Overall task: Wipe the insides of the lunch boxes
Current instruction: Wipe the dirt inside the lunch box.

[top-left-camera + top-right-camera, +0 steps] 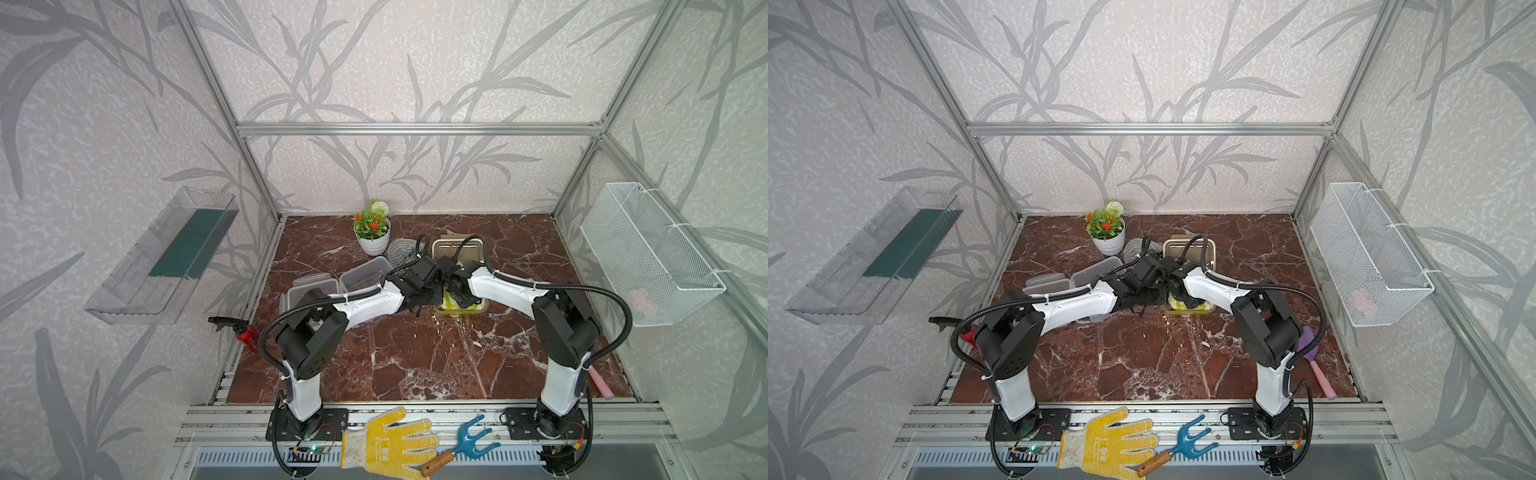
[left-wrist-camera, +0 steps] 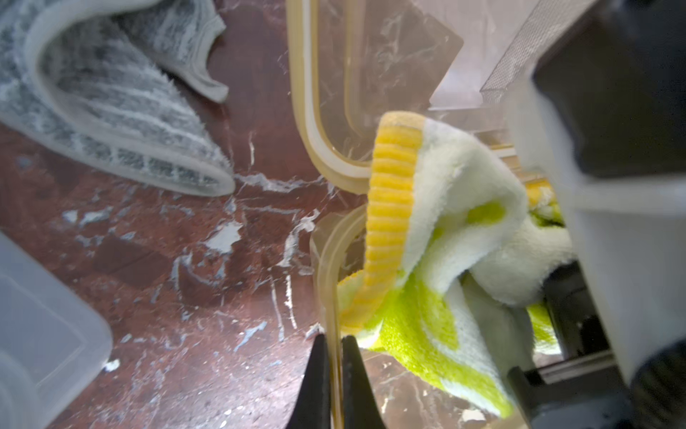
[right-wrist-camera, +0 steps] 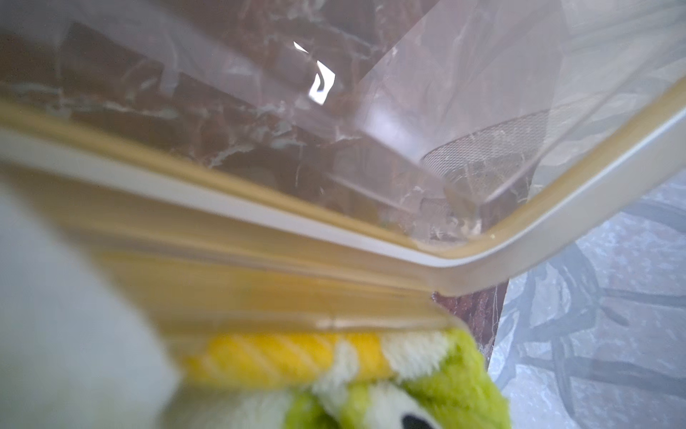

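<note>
The amber lunch box (image 1: 478, 308) stands open at mid-table, and in both top views the two arms meet over it. My left gripper (image 2: 336, 366) is shut on the amber lunch box's wall (image 2: 326, 282), one black finger on each side. My right gripper (image 1: 461, 300) reaches into the box, shut on a green, white and yellow cloth (image 2: 445, 208) that is bunched against the inside; its fingers are buried in the cloth (image 3: 371, 386). The clear greyish lunch box (image 1: 365, 272) stands open to the left, partly hidden by my left arm.
The amber lid (image 1: 457, 249) lies just behind the box, next to a grey cloth (image 1: 401, 249) and a white flower pot (image 1: 372, 241). A clear lid (image 1: 311, 286) lies far left. A red spray bottle (image 1: 245, 332), a pink-handled spatula (image 1: 1316, 370), a glove (image 1: 390, 444) and a blue hand fork (image 1: 469, 444) lie near the edges.
</note>
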Controlling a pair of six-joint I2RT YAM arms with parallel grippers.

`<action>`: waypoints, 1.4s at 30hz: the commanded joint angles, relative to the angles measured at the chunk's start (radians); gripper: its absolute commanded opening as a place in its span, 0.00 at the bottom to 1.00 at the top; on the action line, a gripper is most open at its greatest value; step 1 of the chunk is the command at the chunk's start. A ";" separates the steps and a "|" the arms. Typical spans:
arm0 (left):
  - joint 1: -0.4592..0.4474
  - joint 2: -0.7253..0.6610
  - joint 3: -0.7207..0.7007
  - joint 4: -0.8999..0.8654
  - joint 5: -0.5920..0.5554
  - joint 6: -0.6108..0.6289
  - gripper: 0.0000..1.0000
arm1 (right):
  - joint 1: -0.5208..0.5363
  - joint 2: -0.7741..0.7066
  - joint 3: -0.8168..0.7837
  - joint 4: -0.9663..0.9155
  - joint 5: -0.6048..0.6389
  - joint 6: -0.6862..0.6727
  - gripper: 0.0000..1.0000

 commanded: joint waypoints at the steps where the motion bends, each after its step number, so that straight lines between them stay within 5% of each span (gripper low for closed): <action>1: 0.006 0.033 0.016 -0.112 0.016 0.012 0.04 | 0.002 -0.108 -0.014 0.093 0.098 0.011 0.00; 12: 0.012 0.058 0.067 -0.124 0.025 -0.021 0.05 | 0.000 -0.074 -0.066 0.112 -0.399 0.031 0.00; 19: 0.013 0.052 0.056 -0.091 0.042 -0.027 0.05 | -0.004 0.005 -0.053 0.153 -0.571 0.083 0.00; 27: 0.015 0.006 -0.030 0.047 0.077 -0.075 0.04 | -0.054 -0.011 -0.135 0.372 -0.905 0.242 0.00; 33: 0.024 0.009 -0.057 0.110 0.124 -0.101 0.05 | -0.078 -0.038 -0.181 0.481 -1.045 0.310 0.00; 42: 0.038 -0.026 -0.042 0.022 0.056 -0.084 0.06 | -0.138 -0.122 -0.189 0.406 -0.993 0.272 0.00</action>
